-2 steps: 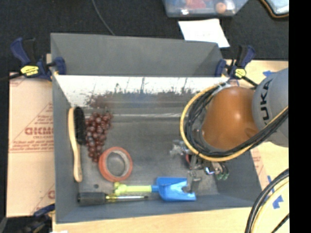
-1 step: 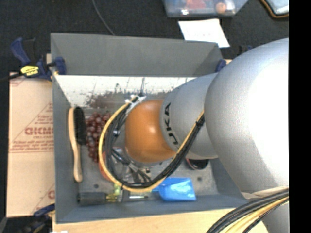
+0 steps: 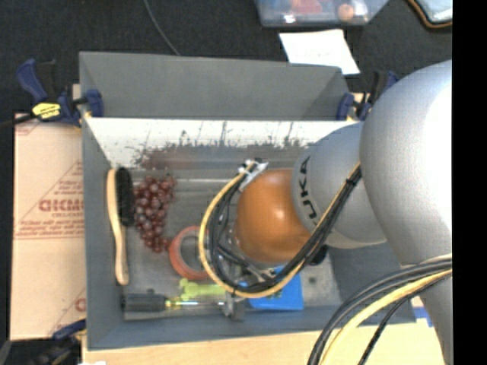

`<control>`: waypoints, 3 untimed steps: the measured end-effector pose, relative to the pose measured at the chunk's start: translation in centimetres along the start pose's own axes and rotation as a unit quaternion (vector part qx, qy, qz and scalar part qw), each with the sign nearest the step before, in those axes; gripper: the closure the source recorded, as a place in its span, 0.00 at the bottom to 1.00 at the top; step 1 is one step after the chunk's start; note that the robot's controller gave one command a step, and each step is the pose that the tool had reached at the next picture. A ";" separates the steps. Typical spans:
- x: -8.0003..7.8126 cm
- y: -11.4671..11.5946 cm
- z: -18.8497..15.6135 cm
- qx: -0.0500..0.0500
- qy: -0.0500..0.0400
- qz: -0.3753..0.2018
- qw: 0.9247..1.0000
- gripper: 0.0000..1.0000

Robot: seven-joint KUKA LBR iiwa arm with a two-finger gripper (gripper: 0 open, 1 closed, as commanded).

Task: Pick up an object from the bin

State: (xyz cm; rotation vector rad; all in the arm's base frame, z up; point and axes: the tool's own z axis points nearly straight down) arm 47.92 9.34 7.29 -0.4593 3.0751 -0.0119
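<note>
From the camera view, looking down, the grey metal bin point(image 3: 213, 97) has the big silver arm point(image 3: 396, 166) reaching in from the right. Its orange cover point(image 3: 266, 215) and looping cables point(image 3: 209, 234) hang low above the front middle of the floor. The pincer point(image 3: 230, 304) is almost fully hidden under them, so I cannot tell if it is released or clenched, or if it carries something. Nearest to it are a green and yellow piece point(image 3: 199, 287), an orange ring point(image 3: 181, 253) lying flat just behind that, and a blue flat thing point(image 3: 285, 299) partly under the cover. A black-handled tool point(image 3: 144, 304) lies along the front wall. At the left wall are a wooden brush point(image 3: 120, 219) and, beside it, dark red grapes point(image 3: 152, 207).
</note>
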 end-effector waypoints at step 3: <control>-4.3 4.6 -3.0 -0.002 0.011 0.224 0.974 1.00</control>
